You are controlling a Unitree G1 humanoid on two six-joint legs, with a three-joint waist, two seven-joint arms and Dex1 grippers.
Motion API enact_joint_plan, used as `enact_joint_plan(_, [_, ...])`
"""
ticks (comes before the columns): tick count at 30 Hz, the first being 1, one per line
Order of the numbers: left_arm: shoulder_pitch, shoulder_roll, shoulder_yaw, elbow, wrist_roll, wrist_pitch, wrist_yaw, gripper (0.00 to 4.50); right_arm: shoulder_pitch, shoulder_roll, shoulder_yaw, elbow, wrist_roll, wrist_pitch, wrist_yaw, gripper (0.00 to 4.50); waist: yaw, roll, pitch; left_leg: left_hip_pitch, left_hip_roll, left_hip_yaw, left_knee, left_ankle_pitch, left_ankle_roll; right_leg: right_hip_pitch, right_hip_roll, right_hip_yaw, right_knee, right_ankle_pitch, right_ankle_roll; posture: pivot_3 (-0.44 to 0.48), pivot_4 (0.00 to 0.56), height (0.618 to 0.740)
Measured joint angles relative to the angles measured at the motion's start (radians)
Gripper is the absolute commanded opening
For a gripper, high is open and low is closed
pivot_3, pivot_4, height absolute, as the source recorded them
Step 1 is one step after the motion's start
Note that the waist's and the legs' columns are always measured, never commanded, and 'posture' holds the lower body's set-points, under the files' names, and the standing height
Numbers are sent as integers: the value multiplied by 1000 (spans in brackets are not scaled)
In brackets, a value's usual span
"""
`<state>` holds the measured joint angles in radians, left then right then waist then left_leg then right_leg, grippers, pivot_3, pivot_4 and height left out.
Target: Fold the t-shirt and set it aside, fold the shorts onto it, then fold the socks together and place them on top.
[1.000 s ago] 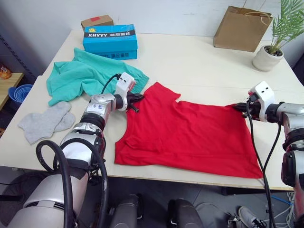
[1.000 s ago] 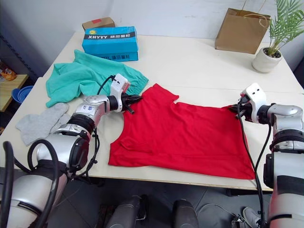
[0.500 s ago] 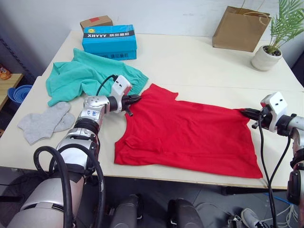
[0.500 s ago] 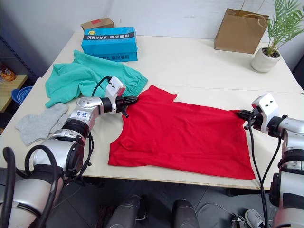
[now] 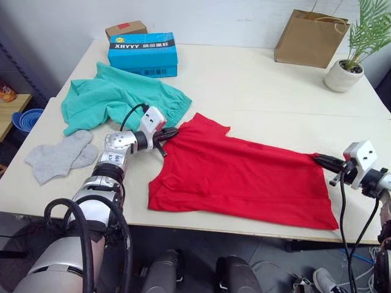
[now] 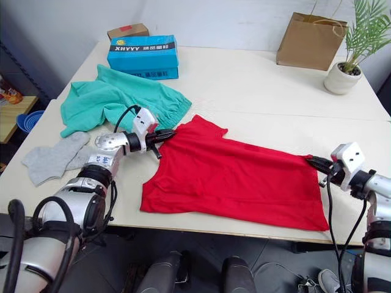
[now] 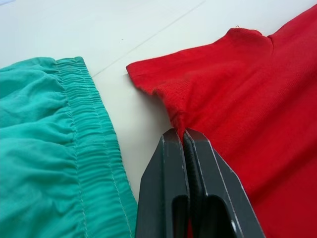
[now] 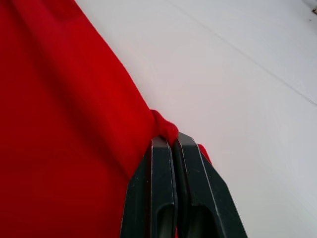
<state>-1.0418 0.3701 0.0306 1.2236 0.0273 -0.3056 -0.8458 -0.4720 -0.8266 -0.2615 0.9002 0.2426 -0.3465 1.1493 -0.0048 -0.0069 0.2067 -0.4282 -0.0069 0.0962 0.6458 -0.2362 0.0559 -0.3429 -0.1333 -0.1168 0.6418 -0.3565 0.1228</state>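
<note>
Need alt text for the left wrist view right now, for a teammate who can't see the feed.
The left gripper is shut on the edge of the t-shirt, pinching a fold of red fabric just below a sleeve. The shorts, with their gathered waistband, lie close beside it on the pale table, not touching the shirt.

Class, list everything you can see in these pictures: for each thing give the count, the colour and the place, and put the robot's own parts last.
t-shirt: one, bright red, spread flat at the front middle of the table.
shorts: one, teal-green, rumpled, just left of the t-shirt.
socks: two, light grey, at the table's left edge.
table: one, cream.
blue box: one, far left, behind the shorts.
small cardboard box: one, brown, behind the blue box.
paper bag: one, brown, far right.
potted plant: one, green in a white pot, far right.
left claw: one, black, shut on the t-shirt's left end.
right claw: one, black, shut on the t-shirt's right end.
</note>
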Motion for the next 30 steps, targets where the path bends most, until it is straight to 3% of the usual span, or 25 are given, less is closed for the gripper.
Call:
enact_joint_plan(4, [27, 0, -2, -29, -2, 1, -26, 22, 61, 18, 0, -44, 4, 2, -15, 0, 1, 0, 0, 0, 0, 0, 1, 0, 0, 0, -1, 1, 0, 0, 0, 0, 150, 740])
enact_joint_plan(7, [30, 0, -2, -46, -6, 27, -68, 661, 100, 20, -1, -90, 25, 42, -11, 198, 1, 0, 0, 0, 0, 0, 1, 0, 0, 0, -1, 1, 0, 0, 0, 0, 150, 740])
enact_joint_plan(9, [32, 0, -2, -67, -19, 60, -105, 1230, 127, 25, -15, -137, 55, 85, -4, 632, 1, 0, 0, 0, 0, 0, 1, 0, 0, 0, -1, 1, 0, 0, 0, 0, 150, 740])
enact_joint_plan(14, [3, 23, -1, -82, -42, 261, -155, 2814, 251, 23, -45, -316, 101, 133, 0, 2359, 3, 0, 0, 1, 0, 0, 1, 0, 0, 0, -1, 1, 1, 0, 0, 0, 150, 740])
enact_joint_plan(19, [-133, 50, 20, -74, -79, 490, -200, 4430, 412, -2, -142, -577, 164, 213, -27, 4120, 7, 0, 0, 0, 0, -1, 2, -2, 1, 0, -1, 1, 0, 0, 0, 0, 150, 740])
enact_joint_plan(20, [-162, 47, 25, -66, -81, 523, -191, 4500, 429, -3, -159, -620, 173, 229, -40, 4480, 7, -1, 0, 0, 0, -1, 2, -2, 1, 0, -1, 1, 0, 0, 0, 0, 150, 740])
enact_joint_plan(24, [-270, -6, 47, 14, -88, 645, -95, 4500, 497, 0, -191, -798, 199, 293, -100, 4480, 8, -1, 0, 1, 1, -1, 1, -2, 0, 1, -1, 3, 0, 0, 0, 0, 150, 740])
enact_joint_plan(30, [-282, -90, 63, 101, -78, 669, 111, 4500, 516, 20, -192, -931, 209, 347, -169, 4480, 4, -2, 1, 1, 1, 0, 1, -2, 0, -1, -1, 5, 2, 0, 0, 0, 150, 740])
